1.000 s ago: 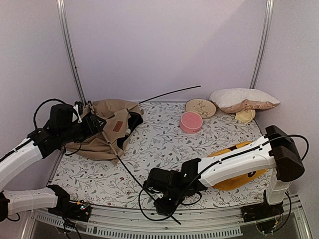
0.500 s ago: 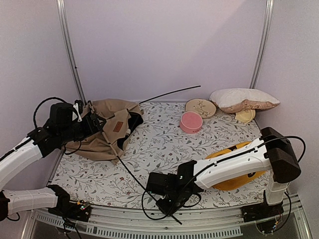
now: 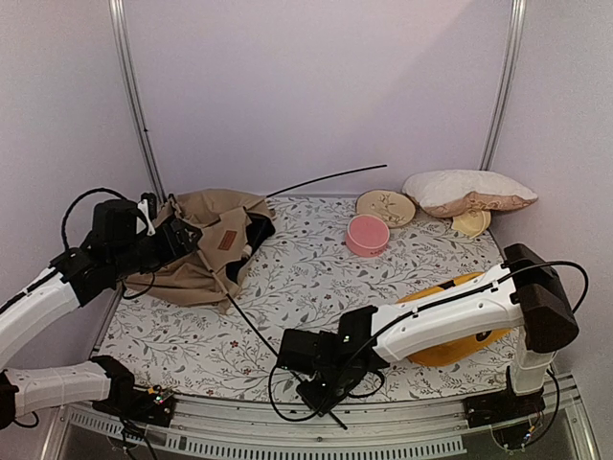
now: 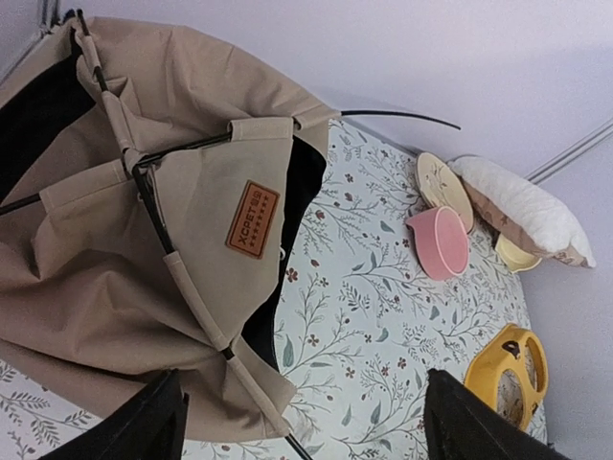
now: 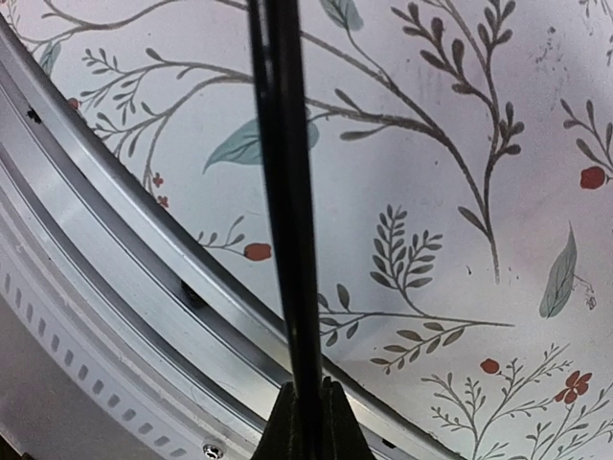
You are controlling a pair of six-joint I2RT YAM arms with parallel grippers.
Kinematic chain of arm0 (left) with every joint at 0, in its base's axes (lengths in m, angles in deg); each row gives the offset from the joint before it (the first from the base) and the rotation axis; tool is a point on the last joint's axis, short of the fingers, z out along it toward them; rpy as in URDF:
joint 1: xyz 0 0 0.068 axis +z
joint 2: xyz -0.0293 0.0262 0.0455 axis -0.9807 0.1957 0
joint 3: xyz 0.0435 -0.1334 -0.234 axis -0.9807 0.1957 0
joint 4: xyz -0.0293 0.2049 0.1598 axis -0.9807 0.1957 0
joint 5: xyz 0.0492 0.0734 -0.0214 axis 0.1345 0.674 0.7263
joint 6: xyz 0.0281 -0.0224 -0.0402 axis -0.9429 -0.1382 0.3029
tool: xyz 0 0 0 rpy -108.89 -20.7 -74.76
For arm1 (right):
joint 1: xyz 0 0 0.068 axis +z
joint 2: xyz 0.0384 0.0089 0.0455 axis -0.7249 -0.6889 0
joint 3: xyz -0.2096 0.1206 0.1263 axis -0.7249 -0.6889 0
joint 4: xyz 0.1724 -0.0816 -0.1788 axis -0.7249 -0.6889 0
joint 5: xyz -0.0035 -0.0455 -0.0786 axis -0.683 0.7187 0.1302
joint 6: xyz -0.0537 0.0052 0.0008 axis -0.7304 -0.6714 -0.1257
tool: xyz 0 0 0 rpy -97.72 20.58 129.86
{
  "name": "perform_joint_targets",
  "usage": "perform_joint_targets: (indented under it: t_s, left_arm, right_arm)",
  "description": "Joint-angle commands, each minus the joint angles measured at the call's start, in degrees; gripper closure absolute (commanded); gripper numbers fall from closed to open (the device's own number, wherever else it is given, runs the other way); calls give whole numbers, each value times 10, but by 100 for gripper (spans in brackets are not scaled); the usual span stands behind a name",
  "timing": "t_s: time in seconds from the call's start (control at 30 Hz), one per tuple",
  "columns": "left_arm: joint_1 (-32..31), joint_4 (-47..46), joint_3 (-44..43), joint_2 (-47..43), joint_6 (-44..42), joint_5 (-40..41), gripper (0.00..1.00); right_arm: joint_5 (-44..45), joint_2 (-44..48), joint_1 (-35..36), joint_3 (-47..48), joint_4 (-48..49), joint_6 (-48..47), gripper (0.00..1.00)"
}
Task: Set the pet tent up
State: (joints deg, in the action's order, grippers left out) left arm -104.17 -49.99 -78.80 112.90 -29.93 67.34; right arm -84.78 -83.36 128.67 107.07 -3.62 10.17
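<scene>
The tan pet tent (image 3: 215,244) lies slumped at the table's back left, with its dark lining showing and a brown label patch (image 3: 226,242) on top. It fills the left of the left wrist view (image 4: 144,240). My left gripper (image 3: 180,240) is at the tent's left side. Its fingers are wide apart, with the fabric edge between and below them (image 4: 302,398). A thin black pole (image 3: 254,331) runs from the tent down to the front edge. My right gripper (image 3: 321,388) is shut on that pole (image 5: 287,192) just over the front rail. A second pole (image 3: 326,178) arcs out to the back right.
A pink bowl (image 3: 368,235), a cream plate (image 3: 385,207), a beige pillow (image 3: 466,192) and a small yellow dish (image 3: 471,223) sit at the back right. A yellow ring-shaped object (image 3: 455,326) lies under my right arm. The metal front rail (image 5: 115,316) is right beside my right gripper.
My right gripper has shifted slightly along the front edge and closed on the pole. My left gripper and the tent's left side have hardly moved.
</scene>
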Motion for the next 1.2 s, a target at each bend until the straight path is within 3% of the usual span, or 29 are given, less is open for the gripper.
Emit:
perform_joint_targets:
  t_s: [0.0, 0.23, 0.5, 0.93, 1.17]
  left_arm:
    - [-7, -6, 35, -22, 3, 2, 15]
    - [-24, -15, 100, -44, 41, 14, 27]
    - [-120, -75, 206, -37, 152, 83, 39]
    - [-180, -217, 221, 151, 167, 183, 38]
    - [-178, -273, 185, 267, 141, 217, 48]
  right_arm:
    - [3, 32, -26, 21, 24, -27, 100]
    - [-48, 60, -64, 26, 62, -86, 100]
    - [-101, 81, -101, 37, 80, -143, 100]
    - [-131, 79, -113, 56, 79, -162, 100]
    - [-124, 81, -112, 62, 76, -152, 100]
